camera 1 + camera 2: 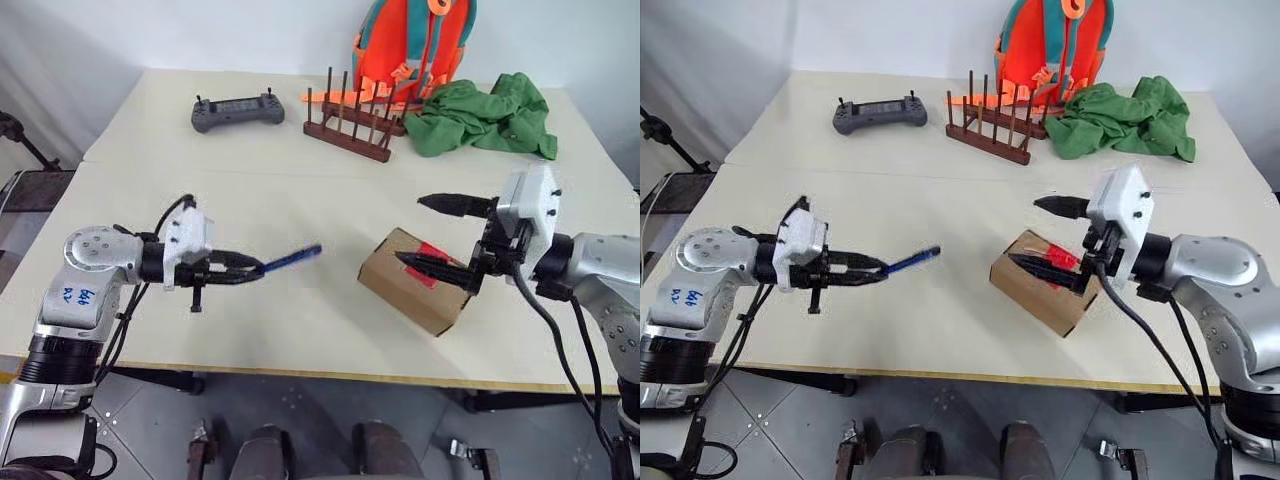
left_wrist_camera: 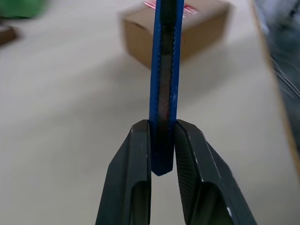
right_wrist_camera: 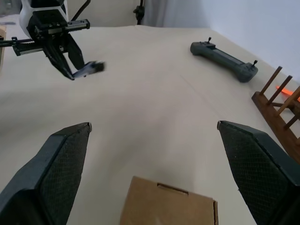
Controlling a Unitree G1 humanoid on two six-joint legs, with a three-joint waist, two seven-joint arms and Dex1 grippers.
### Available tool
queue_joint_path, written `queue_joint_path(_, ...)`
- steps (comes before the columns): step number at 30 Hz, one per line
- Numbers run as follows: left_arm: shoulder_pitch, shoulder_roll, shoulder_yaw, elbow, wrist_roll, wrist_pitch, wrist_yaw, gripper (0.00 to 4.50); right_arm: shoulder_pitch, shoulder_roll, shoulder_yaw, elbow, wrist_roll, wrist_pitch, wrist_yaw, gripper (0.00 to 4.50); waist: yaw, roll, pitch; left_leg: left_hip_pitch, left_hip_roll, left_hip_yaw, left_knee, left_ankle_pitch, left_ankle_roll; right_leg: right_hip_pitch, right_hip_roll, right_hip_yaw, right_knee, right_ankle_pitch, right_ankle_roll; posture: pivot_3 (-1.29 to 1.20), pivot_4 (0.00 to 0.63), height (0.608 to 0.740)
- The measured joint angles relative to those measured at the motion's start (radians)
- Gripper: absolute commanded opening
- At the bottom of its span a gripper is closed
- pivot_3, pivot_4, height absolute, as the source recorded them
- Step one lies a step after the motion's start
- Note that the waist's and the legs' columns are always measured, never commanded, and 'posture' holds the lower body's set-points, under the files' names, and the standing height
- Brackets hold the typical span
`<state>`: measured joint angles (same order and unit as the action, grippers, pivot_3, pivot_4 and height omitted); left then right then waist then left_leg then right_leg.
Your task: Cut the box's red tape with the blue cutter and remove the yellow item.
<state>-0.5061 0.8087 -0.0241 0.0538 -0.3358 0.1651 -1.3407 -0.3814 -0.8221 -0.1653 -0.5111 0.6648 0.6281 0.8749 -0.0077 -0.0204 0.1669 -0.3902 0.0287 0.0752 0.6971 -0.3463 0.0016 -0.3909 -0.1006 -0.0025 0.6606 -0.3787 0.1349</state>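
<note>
between the black fingers of the left gripper (image 2: 161,154), the blue cutter (image 1: 292,259) is pinched at its butt end, jaws narrowed tight on its flat sides, the rest of it reaching out level toward the box (image 1: 417,280). it is carried above the table (image 1: 250,200), well apart from the box. the right gripper (image 1: 440,232) hangs with its jaws spread wide and empty, one finger over the box top by the red tape (image 1: 427,262), the other finger farther back; contact with the cardboard cannot be confirmed.

judgement on the step in hand: the cutter is being brought toward the right gripper. the grip is far back on the handle, so the tip may swing or pivot under pressure; a slow approach and light downward force are advised. the tip should meet the tape along the flap seam, drawn in one line. the right gripper ought to steady the box first, since a light carton is likely to slide when pushed from the side.

the box is plain brown cardboard, closed, set askew near the front edge on the robot's right. the tape is a short bright red strip across its top, uncut as far as can be seen.
</note>
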Motion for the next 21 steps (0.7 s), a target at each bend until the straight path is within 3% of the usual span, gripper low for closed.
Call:
queue_joint_path(2, 0.0, 0.002, -0.04, 0.003, 0.038, -0.061, -0.038, 0.4, 0.01, -0.001, 0.034, -0.016, -0.015, 0.0, 0.008, 4.5, 0.0, 0.0, 0.0, 0.0, 0.0, 0.0, 0.0, 0.0, 0.0, 0.0, 0.0, 0.0, 0.0, 0.0, 0.0, 0.0, 0.15, 0.74)
queue_joint_path(5, 0.0, 0.002, -0.086, 0.022, 0.109, -0.12, -0.038, 0.4, 0.011, -0.021, 0.075, -0.051, -0.047, 0.0, 0.007, 3.96, 0.001, 0.0, 0.0, 0.0, 0.0, 0.0, 0.0, 0.0, 0.0, 0.0, 0.0, 0.001, 0.0, 0.0, 0.0, 0.0, 0.15, 0.74)
queue_joint_path(16, 0.013, 0.034, -0.153, 0.067, 0.293, -0.221, 0.021, 0.4, -0.028, -0.006, 0.244, -0.154, -0.101, 0.015, -0.019, 0.1, 0.0, 0.0, 0.0, 0.0, 0.0, -0.001, 0.0, 0.0, 0.001, 0.0, -0.002, 0.0, 0.0, 0.0, 0.0, 0.0, 0.15, 0.74)
queue_joint_path(21, 0.029, 0.03, -0.159, 0.001, 0.33, -0.181, 0.071, 0.4, -0.055, 0.02, 0.415, -0.168, -0.198, -0.013, -0.003, 0.04, -0.002, 0.0, 0.0, 0.0, 0.0, -0.001, 0.001, 0.0, 0.001, 0.0, -0.005, 0.0, 0.001, 0.0, 0.0, 0.0, 0.15, 0.74)
